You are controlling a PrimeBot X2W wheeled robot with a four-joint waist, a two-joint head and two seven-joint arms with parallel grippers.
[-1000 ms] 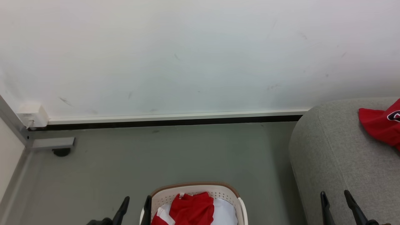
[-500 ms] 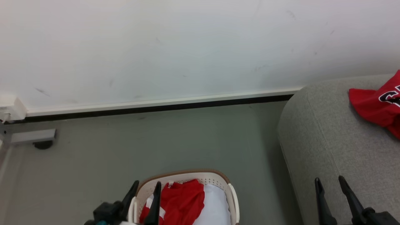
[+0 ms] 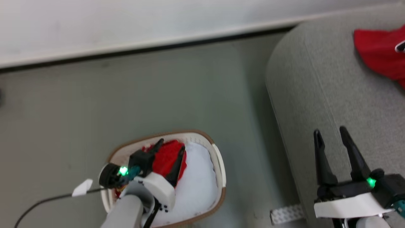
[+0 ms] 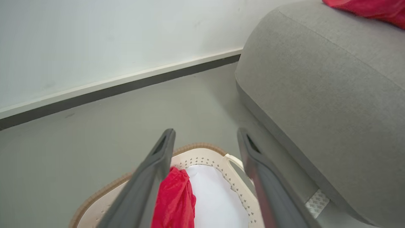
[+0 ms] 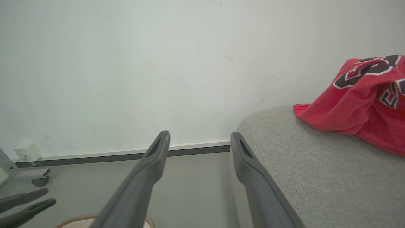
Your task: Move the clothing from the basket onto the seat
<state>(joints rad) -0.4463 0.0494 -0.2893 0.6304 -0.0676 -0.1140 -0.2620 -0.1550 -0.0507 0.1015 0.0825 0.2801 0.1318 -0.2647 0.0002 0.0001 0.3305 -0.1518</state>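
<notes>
The cream basket [image 3: 219, 161] with its brown rim stands on the grey floor, left of the seat [image 3: 316, 79]. Red clothing [image 3: 167, 153] lies bunched in the basket's left part, over something white. My left gripper [image 3: 171, 147] hangs open over the basket, its fingers straddling the red fabric from above; whether they touch it I cannot tell. In the left wrist view the clothing [image 4: 174, 196] lies low beside the left finger of that gripper [image 4: 205, 133]. My right gripper [image 3: 329, 132] stands open over the seat's near edge, holding nothing. Another red jersey [image 5: 364, 95] lies on the seat [image 5: 316, 177].
A white wall with a dark baseboard [image 3: 126, 50] runs behind the floor. A pale textured strip [image 3: 286, 213] lies at the seat's base. A wall socket box [image 5: 27, 152] and a metal frame foot [image 5: 31, 177] are far left. A cable with a white tag [image 3: 82, 187] trails from my left arm.
The head camera has tilted down, so the whole picture shifted. My left gripper has moved forward from beside the basket to over the red clothing. Both grippers stay open.
</notes>
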